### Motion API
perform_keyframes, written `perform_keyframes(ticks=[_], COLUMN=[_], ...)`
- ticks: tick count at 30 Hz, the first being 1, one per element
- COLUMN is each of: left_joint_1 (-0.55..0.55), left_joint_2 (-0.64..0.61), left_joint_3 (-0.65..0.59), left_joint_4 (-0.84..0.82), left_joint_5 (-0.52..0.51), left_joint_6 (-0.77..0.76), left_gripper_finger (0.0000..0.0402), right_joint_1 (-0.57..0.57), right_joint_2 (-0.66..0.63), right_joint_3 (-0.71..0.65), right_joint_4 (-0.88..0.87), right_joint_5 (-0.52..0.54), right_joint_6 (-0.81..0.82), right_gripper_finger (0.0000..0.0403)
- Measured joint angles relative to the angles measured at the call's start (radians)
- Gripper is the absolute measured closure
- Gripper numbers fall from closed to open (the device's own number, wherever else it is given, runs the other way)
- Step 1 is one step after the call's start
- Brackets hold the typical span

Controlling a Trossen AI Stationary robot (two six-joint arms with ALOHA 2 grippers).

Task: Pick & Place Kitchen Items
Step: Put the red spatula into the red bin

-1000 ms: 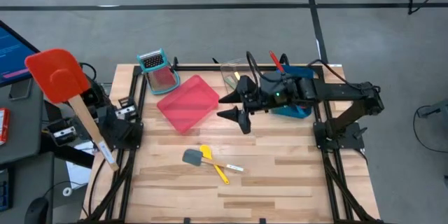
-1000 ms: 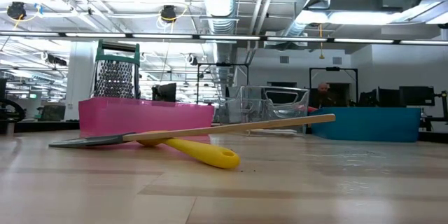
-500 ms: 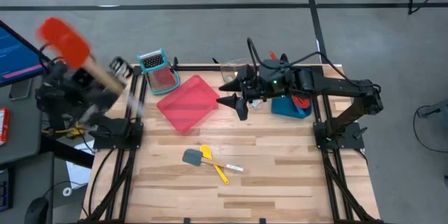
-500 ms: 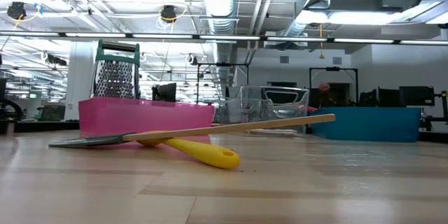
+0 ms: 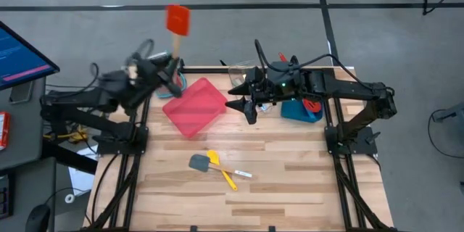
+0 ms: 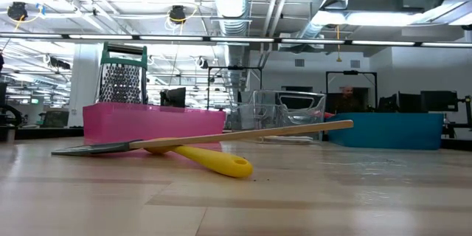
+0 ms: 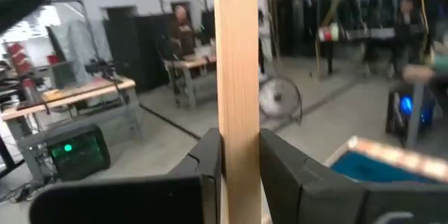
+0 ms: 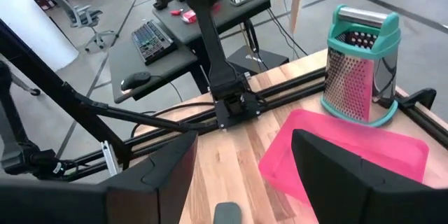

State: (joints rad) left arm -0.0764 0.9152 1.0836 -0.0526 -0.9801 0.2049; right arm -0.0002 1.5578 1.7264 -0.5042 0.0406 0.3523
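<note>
Red wooden-handled spatula (image 5: 176,25) is in my left gripper (image 5: 168,72), which pinches its pale handle (image 7: 236,91) between both fingers (image 7: 208,171) at the far left corner of the table (image 5: 290,181); the red blade stands out beyond the table's far edge, above the grey floor. In my left wrist view the handle runs straight up between my two dark fingers, which press on it from either side. Just right of that gripper, partly hidden by it, stands the teal-topped grater (image 8: 360,66), and touching it on the near side lies the red tray (image 5: 194,106), tilted like a diamond. Nearer to me, around the middle of the table, the grey-teal spatula (image 5: 200,163) lies with its wooden handle crossing over the yellow spoon (image 5: 221,169); in the low view the handle slants upward to the right over the spoon's yellow handle (image 6: 210,161). Farther right, my right gripper (image 5: 243,103) hovers beside the red tray's right corner with its fingers spread wide apart and nothing between them. Behind it at the far edge sits the clear tray (image 6: 284,114). Right of that is the blue tray (image 5: 302,110), mostly covered by my right arm, with red utensils (image 5: 312,105) showing in it.
</note>
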Motion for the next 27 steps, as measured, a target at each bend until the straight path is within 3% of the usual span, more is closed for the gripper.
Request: perform_keyframes(ticks=[6,10,13,16,21,27], left_joint_1=[0.01,0.08,0.15,0.221,0.297,0.38], left_joint_2=[0.102,0.107,0.112,0.137,0.217,0.306], left_joint_3=[-0.001,-0.001,-0.001,-0.001,-0.001,-0.001], left_joint_4=[-0.234,-0.408,-0.564,-0.684,-0.767,-0.872], left_joint_5=[0.07,0.246,0.38,0.516,0.586,0.805], left_joint_6=[-0.248,-0.552,-0.694,-0.742,-0.739,-0.745], left_gripper_finger=[0.035,0.0351,0.0353,0.0352,0.035,0.0351], right_joint_1=[0.006,0.008,0.013,0.013,0.013,0.013], right_joint_2=[0.0,0.0,0.0,0.0,0.0,0.0], right_joint_3=[0.0,0.0,0.0,0.0,0.0,0.0], right_joint_4=[-0.026,-0.05,-0.061,-0.068,-0.073,-0.073], right_joint_5=[0.0,0.0,0.0,0.0,0.0,0.0], right_joint_6=[0.0,0.0,-0.001,-0.003,-0.004,-0.011], right_gripper_finger=[0.017,0.017,0.017,0.017,0.017,0.017])
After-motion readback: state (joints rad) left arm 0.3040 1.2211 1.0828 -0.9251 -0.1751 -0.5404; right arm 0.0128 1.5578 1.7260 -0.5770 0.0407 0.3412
